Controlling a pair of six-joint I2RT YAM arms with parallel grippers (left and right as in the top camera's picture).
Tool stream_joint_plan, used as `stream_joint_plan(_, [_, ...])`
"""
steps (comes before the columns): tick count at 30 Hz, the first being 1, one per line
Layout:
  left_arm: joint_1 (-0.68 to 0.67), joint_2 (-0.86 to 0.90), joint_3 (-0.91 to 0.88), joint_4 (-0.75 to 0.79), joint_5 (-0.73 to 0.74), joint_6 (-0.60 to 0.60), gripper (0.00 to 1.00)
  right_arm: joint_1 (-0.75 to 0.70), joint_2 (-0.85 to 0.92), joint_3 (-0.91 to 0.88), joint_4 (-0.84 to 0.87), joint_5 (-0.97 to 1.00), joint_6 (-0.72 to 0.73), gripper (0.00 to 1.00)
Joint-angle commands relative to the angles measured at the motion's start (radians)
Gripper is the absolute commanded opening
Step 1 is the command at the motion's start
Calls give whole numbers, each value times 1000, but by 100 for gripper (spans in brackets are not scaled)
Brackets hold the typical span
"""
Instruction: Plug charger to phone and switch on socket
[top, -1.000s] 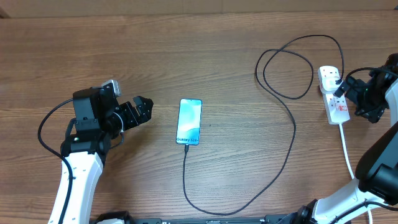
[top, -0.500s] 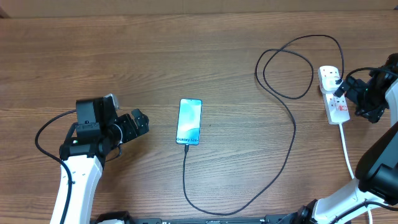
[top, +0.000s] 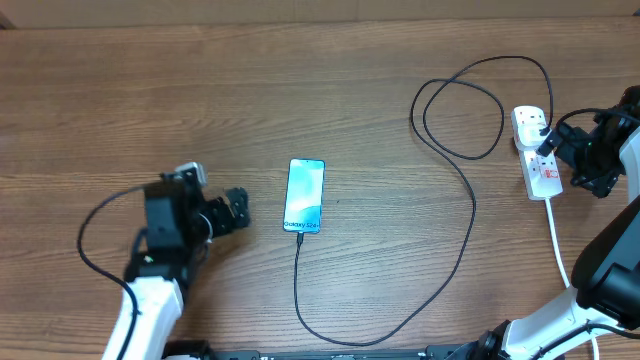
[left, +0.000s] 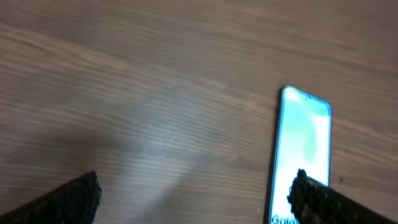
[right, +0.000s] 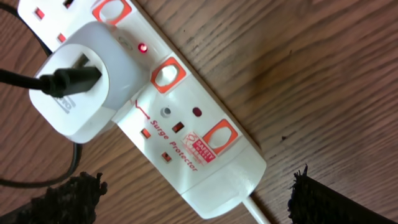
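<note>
A slim, flat rectangle with rounded corners, the phone (top: 304, 196) is laid on the grained brown wood of the table (top: 150, 90). Its glossy screen is lit pale teal, with dark lettering along one short edge. That edge is reached by the charger (top: 470, 230) — a thin, matte black cable. The cable is swept in a wide curve away from the phone and looped before it ends at the socket (top: 537, 155).

The socket is set well apart from the phone. It is a smooth white plastic strip with red-framed switches (right: 168, 75), a small red lamp (right: 142, 48) lit, and a thick white cord (top: 556, 240). A blocky white adapter (right: 78, 87) is seated in it, entered by the black cable.

The left gripper (top: 238, 209) is held near the phone's long edge but apart from it, fingers (left: 68, 202) spread wide with nothing between them. The right gripper (top: 549, 143) — far from the phone — is poised just over the socket. Its rough black fingers (right: 323, 202) are equally spread, and nothing is pinched.
</note>
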Motion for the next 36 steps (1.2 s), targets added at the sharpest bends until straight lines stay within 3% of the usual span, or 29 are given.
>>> stream_joint_plan(1, [-29, -53, -97, 98, 34, 53, 100, -6, -16, 20, 5, -5, -8, 100])
stream_joint_plan(11, [-34, -116, -135, 139, 118, 260, 99, -6, -16, 20, 5, -5, -8, 100])
stream_joint_plan(30, [-34, -184, -254, 298, 183, 265, 100, -6, -16, 20, 5, -5, -8, 100])
stream_joint_plan(36, [-33, -282, -343, 379, 196, 265, 99, -6, -16, 20, 5, -5, -8, 100])
